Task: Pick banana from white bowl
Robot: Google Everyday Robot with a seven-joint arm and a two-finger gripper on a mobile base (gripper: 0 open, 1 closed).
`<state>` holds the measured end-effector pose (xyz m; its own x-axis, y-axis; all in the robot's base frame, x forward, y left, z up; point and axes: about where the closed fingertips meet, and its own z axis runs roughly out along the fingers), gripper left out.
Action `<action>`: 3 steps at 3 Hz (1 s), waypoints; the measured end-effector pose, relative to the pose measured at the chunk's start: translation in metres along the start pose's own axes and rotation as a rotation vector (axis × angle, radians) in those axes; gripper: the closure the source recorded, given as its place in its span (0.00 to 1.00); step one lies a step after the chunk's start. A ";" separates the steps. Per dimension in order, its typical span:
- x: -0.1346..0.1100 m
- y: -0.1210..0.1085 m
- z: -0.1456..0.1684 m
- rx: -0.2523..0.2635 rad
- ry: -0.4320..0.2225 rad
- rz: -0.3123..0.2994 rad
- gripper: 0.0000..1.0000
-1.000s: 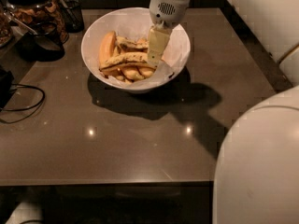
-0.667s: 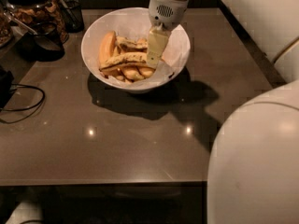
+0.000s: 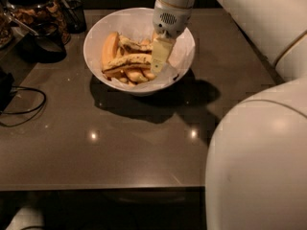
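Observation:
A large white bowl (image 3: pixel 184 44) stands at the back of the dark table and holds several bananas. The banana (image 3: pixel 126 62) with dark brown streaks lies across the pile, curving from left to right. A smoother orange-yellow banana (image 3: pixel 110 47) lies at the left of the bowl. My gripper (image 3: pixel 159 57) reaches down into the right side of the bowl, its pale fingers (image 3: pixel 160 54) at the right end of the streaked banana. The fingertips are in view beside the fruit.
A glass jar (image 3: pixel 36 11) with brown contents and a dark glass (image 3: pixel 73 11) stand at the back left. A black cable (image 3: pixel 21 109) loops at the left edge. My white arm (image 3: pixel 259 152) fills the right foreground. The table's front edge (image 3: pixel 100 187) runs across the bottom.
The gripper stays at the right end of the streaked banana in the bowl. The white arm body in the foreground has shifted a little to the left.

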<state>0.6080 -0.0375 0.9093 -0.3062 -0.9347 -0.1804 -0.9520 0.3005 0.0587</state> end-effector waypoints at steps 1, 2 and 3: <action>0.003 0.000 0.011 -0.025 0.012 0.010 0.44; 0.003 0.000 0.011 -0.025 0.012 0.010 0.63; 0.003 0.000 0.011 -0.025 0.012 0.010 0.86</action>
<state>0.6073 -0.0378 0.8978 -0.3158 -0.9339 -0.1677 -0.9484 0.3054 0.0852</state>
